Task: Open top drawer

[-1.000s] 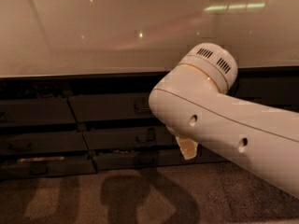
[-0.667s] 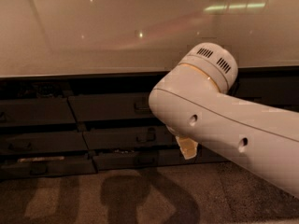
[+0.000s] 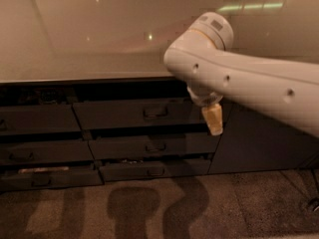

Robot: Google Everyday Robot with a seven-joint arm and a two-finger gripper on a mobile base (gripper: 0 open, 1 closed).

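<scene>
Nearest is the rough, mottled carpet (image 3: pixel 239 203), crossed by soft shadows. My smooth white arm (image 3: pixel 249 78) reaches in from the right and sits higher in the view than a second ago. Its far end runs off the edge. My gripper (image 3: pixel 214 120) hangs as a tan stub; whether it is apart or together I cannot tell. Just left of it is the top drawer (image 3: pixel 124 114), flat and dark grey, with its right end hidden. Above lies the glossy pale counter (image 3: pixel 89 44).

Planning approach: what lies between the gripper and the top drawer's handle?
Camera view: only bare dark grey top drawer front between the gripper, at right, and its loop handle.
</scene>
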